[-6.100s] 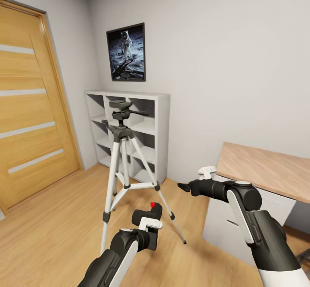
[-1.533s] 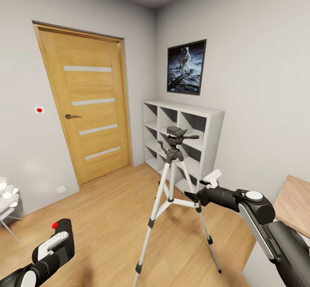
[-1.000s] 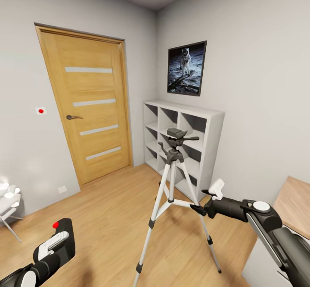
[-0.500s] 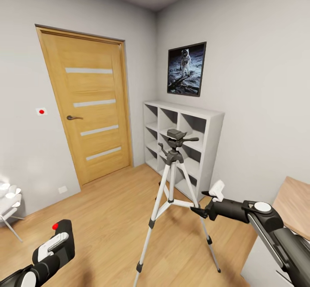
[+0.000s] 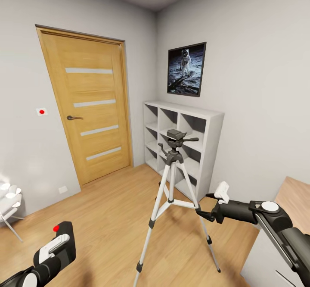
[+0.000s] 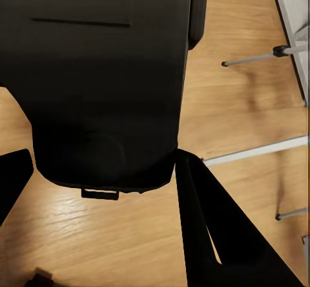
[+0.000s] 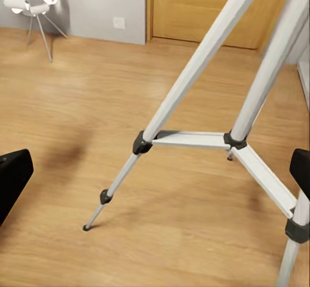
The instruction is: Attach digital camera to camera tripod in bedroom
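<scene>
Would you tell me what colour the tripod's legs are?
Silver-white, with black joints, clearest on the camera tripod in the right wrist view.

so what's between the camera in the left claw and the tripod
Bare wood floor, seen in the head view: nothing stands between the camera and the tripod.

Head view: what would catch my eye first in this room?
Likely the camera tripod, standing mid-floor in front of a white cube shelf. Next, the big wooden door on the left wall and the framed astronaut picture above the shelf. Low at the left, the left tool holds the black digital camera, its red button on top.
</scene>
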Controlling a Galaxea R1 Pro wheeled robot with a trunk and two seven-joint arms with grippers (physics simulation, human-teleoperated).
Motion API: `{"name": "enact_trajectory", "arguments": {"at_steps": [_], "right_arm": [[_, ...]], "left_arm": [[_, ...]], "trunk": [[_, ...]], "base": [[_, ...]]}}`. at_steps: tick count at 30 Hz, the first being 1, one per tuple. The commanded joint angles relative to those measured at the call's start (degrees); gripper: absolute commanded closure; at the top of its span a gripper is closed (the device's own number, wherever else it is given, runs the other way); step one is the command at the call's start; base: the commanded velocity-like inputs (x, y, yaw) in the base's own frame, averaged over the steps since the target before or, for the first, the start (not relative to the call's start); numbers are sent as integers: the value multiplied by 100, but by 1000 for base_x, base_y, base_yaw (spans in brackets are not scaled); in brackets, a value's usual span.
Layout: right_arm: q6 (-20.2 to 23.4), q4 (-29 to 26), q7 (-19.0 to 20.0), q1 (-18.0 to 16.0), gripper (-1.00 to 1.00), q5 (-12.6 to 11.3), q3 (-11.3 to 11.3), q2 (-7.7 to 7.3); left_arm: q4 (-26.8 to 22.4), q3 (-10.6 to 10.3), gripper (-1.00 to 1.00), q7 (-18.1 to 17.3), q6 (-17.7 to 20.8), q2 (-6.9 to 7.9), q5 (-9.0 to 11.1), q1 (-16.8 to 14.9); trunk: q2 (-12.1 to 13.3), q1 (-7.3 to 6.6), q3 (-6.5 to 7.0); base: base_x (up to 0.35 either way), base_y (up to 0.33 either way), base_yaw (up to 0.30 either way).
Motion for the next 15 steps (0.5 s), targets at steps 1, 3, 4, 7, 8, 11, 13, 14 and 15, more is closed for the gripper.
{"name": "enact_trajectory", "arguments": {"at_steps": [1, 3, 4, 7, 8, 11, 13, 14, 15], "right_arm": [[42, -3, -5, -3, -100, -45, 12, -7], [24, -14, 1, -3, -100, -37, 53, 17], [24, -14, 1, -3, -100, -37, 53, 17], [18, -17, -11, -3, -100, -30, 96, 37], [18, -17, -11, -3, -100, -30, 98, 36], [17, -18, -10, -3, -100, -30, 103, 36], [17, -18, -10, -3, -100, -30, 104, 36], [17, -19, -9, -3, -100, -30, 105, 37], [17, -19, -9, -3, -100, -30, 105, 37]], "left_arm": [[-16, 14, 100, -22, 33, -7, 5, -1], [-43, 26, 100, -52, 29, -5, -2, 10], [-43, 26, 100, -52, 29, -5, -2, 10], [-50, 39, 100, -53, 31, 3, -15, 16], [-50, 40, 100, -53, 30, 3, -16, 17], [-51, 54, 100, -53, 28, 4, -17, 17], [-51, 67, 100, -53, 28, 4, -17, 17], [-51, 100, 100, -50, 27, 4, -14, 17], [-51, 100, 100, -50, 27, 4, -14, 17]], "trunk": [[-5, 2, -3], [-5, 2, -3], [-5, 2, -3], [-5, 2, -3], [-5, 2, -3], [-5, 2, -3], [-5, 2, -3], [-5, 2, -3], [-5, 2, -3]], "base": [[0, 0, 0], [91, -59, 0], [174, -111, 0], [251, -161, 0], [275, -181, 0], [278, -197, 2], [272, -217, 17], [257, -240, 74], [257, -240, 74]]}}
